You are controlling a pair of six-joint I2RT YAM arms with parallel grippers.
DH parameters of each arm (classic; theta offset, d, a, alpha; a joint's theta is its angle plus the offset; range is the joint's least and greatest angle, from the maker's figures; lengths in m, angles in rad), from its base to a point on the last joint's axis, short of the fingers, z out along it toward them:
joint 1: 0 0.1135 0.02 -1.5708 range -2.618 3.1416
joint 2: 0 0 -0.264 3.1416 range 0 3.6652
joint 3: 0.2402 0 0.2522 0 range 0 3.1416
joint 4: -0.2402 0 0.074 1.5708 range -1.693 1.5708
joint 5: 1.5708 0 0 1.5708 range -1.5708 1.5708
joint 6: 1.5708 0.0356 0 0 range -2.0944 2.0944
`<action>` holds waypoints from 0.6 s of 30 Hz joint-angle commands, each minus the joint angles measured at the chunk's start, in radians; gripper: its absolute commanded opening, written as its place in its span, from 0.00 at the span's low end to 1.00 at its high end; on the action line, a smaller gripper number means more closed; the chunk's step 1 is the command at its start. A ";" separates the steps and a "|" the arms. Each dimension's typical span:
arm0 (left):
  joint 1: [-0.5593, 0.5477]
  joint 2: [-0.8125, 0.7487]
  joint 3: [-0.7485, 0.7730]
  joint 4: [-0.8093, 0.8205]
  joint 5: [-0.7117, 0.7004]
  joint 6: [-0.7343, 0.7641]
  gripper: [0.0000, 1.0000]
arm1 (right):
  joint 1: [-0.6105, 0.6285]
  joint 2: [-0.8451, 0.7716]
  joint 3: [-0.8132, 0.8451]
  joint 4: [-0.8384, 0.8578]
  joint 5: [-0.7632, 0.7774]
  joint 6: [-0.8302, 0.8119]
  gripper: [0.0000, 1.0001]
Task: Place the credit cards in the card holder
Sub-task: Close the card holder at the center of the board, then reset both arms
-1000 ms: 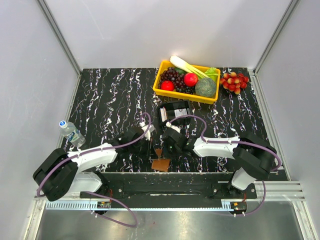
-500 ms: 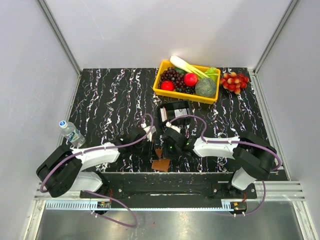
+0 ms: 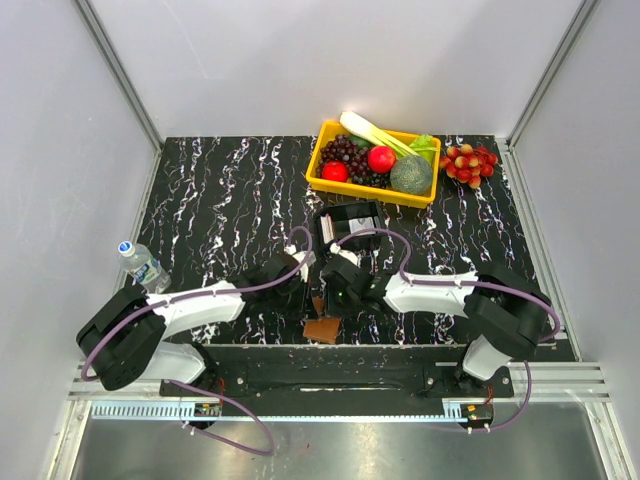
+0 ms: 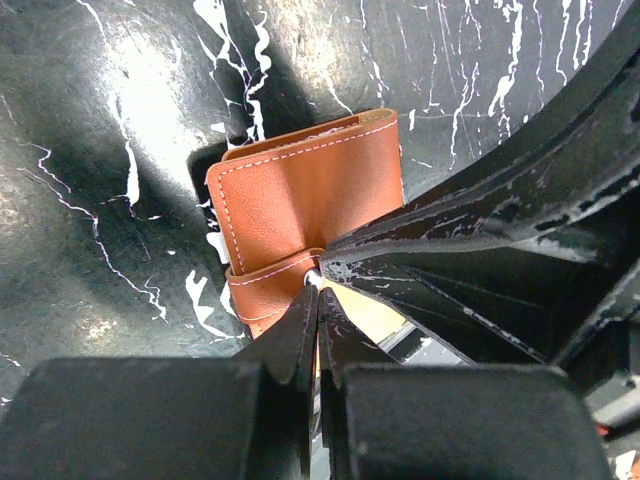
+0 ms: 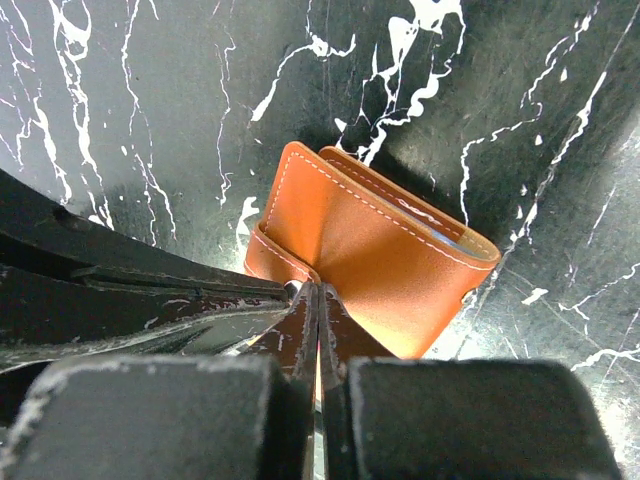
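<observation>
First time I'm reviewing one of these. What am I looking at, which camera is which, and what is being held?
Two robot arms are bolted at the near edge of a black marbled table. The wide picture looks down from above and behind them. Each close-up comes from a camera on one wrist, so the dark wedges at the bottom are that arm's own fingers. On the table lie a yellow tray of fruit and vegetables, red grapes, a water bottle, a small black box and the brown card holder. The left gripper and right gripper are both shut and empty, their tips close to the holder's strap.
</observation>
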 commanded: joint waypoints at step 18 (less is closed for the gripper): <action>-0.097 0.187 -0.004 -0.119 -0.258 -0.052 0.00 | 0.096 0.073 0.082 -0.104 0.140 0.022 0.00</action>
